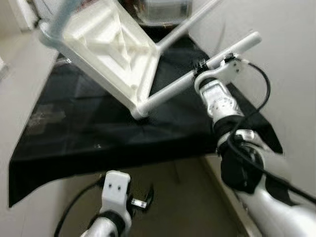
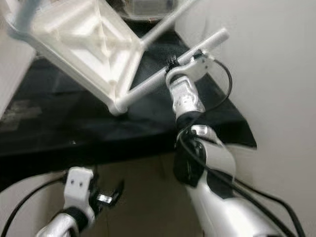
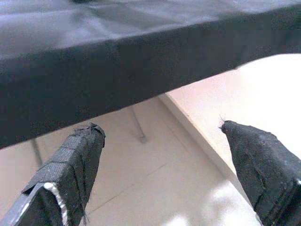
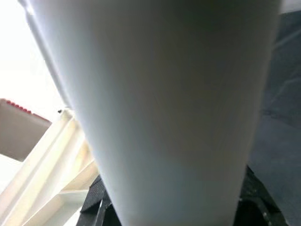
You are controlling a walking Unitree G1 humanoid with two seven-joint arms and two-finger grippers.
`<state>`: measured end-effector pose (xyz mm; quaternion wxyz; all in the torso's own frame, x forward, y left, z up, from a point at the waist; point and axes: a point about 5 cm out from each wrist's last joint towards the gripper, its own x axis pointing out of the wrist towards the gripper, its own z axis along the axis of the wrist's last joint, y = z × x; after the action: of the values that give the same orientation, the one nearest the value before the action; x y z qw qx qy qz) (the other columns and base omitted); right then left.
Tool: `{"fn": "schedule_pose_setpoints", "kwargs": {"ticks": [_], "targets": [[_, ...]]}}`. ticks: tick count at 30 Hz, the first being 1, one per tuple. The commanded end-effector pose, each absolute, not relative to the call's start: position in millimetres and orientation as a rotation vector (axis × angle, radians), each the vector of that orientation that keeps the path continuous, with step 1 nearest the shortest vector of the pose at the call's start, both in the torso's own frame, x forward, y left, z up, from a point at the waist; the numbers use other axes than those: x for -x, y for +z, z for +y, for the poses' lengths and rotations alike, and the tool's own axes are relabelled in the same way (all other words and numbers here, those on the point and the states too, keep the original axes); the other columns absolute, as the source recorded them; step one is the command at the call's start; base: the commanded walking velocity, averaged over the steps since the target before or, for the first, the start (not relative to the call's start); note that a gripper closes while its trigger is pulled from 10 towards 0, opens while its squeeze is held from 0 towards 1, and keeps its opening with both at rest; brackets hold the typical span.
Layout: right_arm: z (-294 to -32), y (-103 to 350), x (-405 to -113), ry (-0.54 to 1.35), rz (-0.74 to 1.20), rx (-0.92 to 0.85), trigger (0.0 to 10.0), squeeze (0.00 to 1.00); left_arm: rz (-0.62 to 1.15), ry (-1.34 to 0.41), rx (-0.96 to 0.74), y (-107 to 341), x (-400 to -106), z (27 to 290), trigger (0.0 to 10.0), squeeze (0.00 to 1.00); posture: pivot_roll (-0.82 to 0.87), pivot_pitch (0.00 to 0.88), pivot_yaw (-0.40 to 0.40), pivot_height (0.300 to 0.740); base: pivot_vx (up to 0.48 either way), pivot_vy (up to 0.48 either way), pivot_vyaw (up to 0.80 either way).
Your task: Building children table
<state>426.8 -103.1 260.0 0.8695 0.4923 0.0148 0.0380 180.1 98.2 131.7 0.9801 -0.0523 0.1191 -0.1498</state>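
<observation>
On black-covered desk (image 1: pixel 74 143), we see white children table (image 1: pixel 116 47) tipped underside up, legs fitted. Right gripper (image 1: pixel 203 65) clamps one leg (image 1: pixel 197 74). Left gripper (image 3: pixel 160 155) wide open, empty, in front of desk edge. Assembly seems nearly done.

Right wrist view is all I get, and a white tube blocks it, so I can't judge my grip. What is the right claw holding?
Observer: The right claw is clamped on a white table leg, part-way along its length.
Operator: Is that leg fixed to anything?
Observer: Yes, its lower end sits in a corner of the upturned white tabletop, which is tilted, that corner resting on the black cloth.
Operator: And the left claw?
Observer: The left claw hangs open in front of the cloth-covered table's edge, over the floor, holding nothing.
</observation>
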Motion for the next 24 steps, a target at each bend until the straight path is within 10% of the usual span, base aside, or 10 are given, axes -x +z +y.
{"fn": "schedule_pose_setpoints", "kwargs": {"ticks": [1, 12, 13, 14, 17, 18, 24], "targets": [[-58.6, 203.6, -413.2, 0.084, 0.366, -1.123, 0.0, 0.0, 0.262, -0.314, 0.113, 133.1, -173.2, 95.7, 10.0, 0.0, 0.14, 0.227, -0.06, 0.74, 0.0, 0.0, 0.0], [-26.9, 187.4, -401.2, 0.084, 0.507, -1.174, 0.0, 0.0, 0.291, -0.321, 0.12, 141.0, -155.3, 91.3, 10.0, 0.0, 0.15, 0.283, -0.071, 0.74, 0.0, 0.0, 0.0], [-24.6, 185.7, -400.0, 0.088, 0.52, -1.155, 6.7, 0.0, 0.295, -0.322, 0.123, 141.2, -154.6, 90.8, 10.0, 0.0, 0.15, 0.283, -0.071, 0.74, 0.0, 0.0, 0.0], [-23.3, 185.0, -399.4, 0.091, 0.521, -1.14, 10.0, 0.0, 0.297, -0.322, 0.124, 141.5, -153.9, 90.1, 10.0, 0.0, 0.16, 0.288, -0.075, 0.74, 0.0, 0.0, 0.0], [-21.5, 184.5, -398.7, 0.098, 0.519, -1.129, 10.0, 0.0, 0.299, -0.323, 0.125, 141.8, -153.0, 89.3, 10.0, 0.0, 0.16, 0.289, -0.074, 0.74, 0.0, 0.0, 0.0], [-19.4, 186.4, -398.7, 0.121, 0.507, -1.132, 10.0, 1.0, 0.305, -0.323, 0.125, 142.2, -152.0, 88.5, 10.0, 0.0, 0.15, 0.288, -0.074, 0.74, 0.0, 0.0, 0.0], [-19.6, 182.9, -397.4, 0.118, 0.535, -1.137, 10.0, 1.0, 0.311, -0.323, 0.128, 141.7, -152.1, 87.6, 10.0, 0.0, 0.14, 0.281, -0.073, 0.74, 0.0, 0.0, 0.0]]}}
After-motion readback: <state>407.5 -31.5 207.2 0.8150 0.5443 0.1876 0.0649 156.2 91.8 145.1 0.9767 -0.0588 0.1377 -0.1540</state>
